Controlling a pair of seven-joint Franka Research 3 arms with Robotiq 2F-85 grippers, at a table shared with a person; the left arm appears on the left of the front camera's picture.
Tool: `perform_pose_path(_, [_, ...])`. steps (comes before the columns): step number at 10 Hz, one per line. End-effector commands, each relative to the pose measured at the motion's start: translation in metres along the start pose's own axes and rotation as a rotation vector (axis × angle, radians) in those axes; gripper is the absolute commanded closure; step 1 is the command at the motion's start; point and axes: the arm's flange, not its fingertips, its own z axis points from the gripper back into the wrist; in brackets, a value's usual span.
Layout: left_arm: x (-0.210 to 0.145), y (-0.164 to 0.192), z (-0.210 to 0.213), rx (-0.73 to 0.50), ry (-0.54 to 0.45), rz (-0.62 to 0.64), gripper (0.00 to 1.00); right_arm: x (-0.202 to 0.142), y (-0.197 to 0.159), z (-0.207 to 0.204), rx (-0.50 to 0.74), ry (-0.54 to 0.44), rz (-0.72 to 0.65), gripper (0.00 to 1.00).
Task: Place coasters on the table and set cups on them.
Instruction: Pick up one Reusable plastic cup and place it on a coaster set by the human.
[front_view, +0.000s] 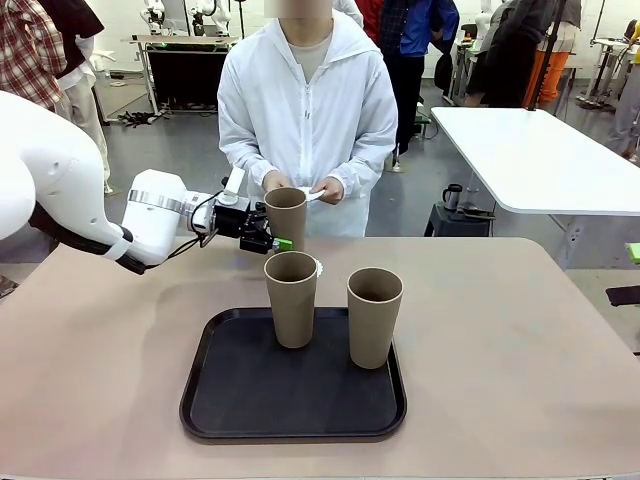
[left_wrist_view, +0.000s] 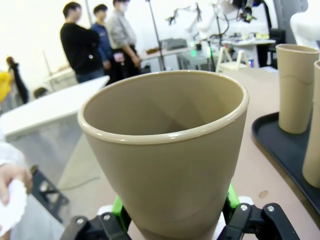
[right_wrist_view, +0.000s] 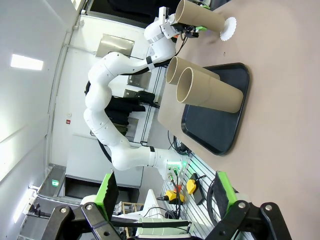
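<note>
Left jaws clamp cup near table far edge; right jaws spread, empty.

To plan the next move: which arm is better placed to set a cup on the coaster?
Left: the left gripper is shut on a cup near the coaster; the right gripper is open, empty, farther off.

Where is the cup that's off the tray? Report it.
Front view, left of centre: the cup sits in the shut left tool, just beyond the tray, by a coaster, in front of the person's hands.
</note>
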Motion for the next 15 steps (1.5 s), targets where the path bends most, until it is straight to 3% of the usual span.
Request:
perform_pose_path(1, [0.003, 0.015, -0.021, -0.026, 0.012, -0.013, 0.15, 0.001, -0.001, 0.001, 0.013, -0.001, 0.013, 0.0])
perform_pose_path(6, [0.006, 0.01, -0.037, -0.036, 0.042, 0.004, 0.15, 0.001, -0.001, 0.001, 0.013, -0.001, 0.013, 0.0])
perform_pose_path(15, [0.014, 0.005, -0.025, -0.019, 0.047, 0.022, 0.15, 0.001, -0.001, 0.001, 0.013, -0.001, 0.013, 0.0])
